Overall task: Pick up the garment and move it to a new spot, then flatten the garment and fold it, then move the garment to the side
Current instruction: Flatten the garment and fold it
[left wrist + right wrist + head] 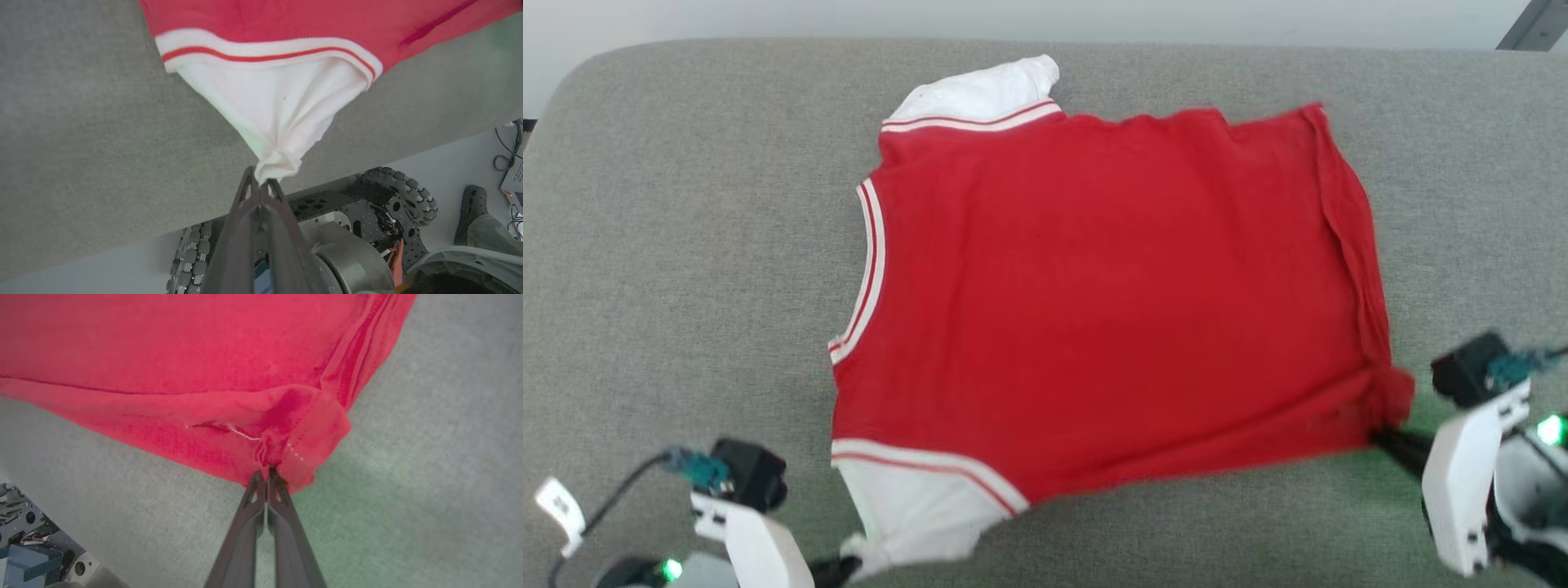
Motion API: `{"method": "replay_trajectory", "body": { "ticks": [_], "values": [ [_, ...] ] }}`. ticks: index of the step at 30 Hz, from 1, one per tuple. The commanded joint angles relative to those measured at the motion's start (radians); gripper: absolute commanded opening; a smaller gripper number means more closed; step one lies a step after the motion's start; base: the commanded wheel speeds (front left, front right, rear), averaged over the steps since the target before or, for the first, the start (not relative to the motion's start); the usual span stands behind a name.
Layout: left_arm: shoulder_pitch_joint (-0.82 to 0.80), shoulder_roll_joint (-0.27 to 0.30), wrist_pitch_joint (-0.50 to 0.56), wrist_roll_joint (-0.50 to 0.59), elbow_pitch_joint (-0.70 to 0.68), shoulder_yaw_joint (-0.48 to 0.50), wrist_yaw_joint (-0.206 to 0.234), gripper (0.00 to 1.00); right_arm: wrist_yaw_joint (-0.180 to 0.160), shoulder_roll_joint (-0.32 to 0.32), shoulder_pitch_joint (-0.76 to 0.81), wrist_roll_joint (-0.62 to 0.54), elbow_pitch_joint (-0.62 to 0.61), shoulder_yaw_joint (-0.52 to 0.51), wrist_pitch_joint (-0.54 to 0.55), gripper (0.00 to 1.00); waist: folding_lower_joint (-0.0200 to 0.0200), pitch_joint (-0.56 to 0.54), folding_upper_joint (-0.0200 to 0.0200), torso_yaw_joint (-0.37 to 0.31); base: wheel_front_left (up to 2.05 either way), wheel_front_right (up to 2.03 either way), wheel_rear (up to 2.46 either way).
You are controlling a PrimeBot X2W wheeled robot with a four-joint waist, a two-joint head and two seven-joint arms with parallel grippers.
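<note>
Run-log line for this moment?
left gripper: shut on white sleeve; right gripper: shut on hem corner; red cotton jersey T-shirt: spread on grey fabric surface

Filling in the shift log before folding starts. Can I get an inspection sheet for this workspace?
Surface: grey padded top.
Job's things: red shirt spread out.
Clutter: nothing seen.
Pincers: left pincer shut on the white sleeve; right pincer shut on the hem corner.
Cables: cable at the left wrist; loose cables on the pale floor.
Surroundings: robot's wheeled base, a shoe.
</note>
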Motion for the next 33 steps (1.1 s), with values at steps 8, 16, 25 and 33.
{"method": "replay_trajectory", "body": {
  "ticks": [8, 16, 25, 33],
  "values": [
    [0.045, 0.013, -0.028, -0.021, -0.005, 0.004, 0.0, 0.0, -0.002, 0.036, 0.138, 0.027, -0.088, -0.072, 0.045, 0.0, 0.0, 0.017, -0.0001, -0.008, 0.0, 0.0, 0.0],
    [-0.066, 0.123, -0.025, 0.043, -0.038, 0.084, 0.012, 0.0, -0.002, 0.081, 0.112, -0.011, -0.168, -0.169, 0.051, 0.0, 0.0, 0.034, -0.0001, -0.027, 0.0, 0.0, 0.0],
    [-0.291, 0.109, 0.055, 0.189, 0.098, 0.166, -0.094, 0.0, -0.003, 0.165, -0.027, -0.094, -0.168, -0.213, 0.095, 0.0, 0.0, 0.078, -0.0001, -0.043, 0.0, 0.0, 0.0],
    [-0.468, -0.044, 0.118, 0.293, 0.35, 0.17, -0.24, 0.0, -0.003, 0.206, -0.207, -0.139, -0.049, -0.171, 0.068, 0.0, 0.0, 0.134, -0.0001, -0.061, 0.0, 0.0, 0.0]
  ]
}}
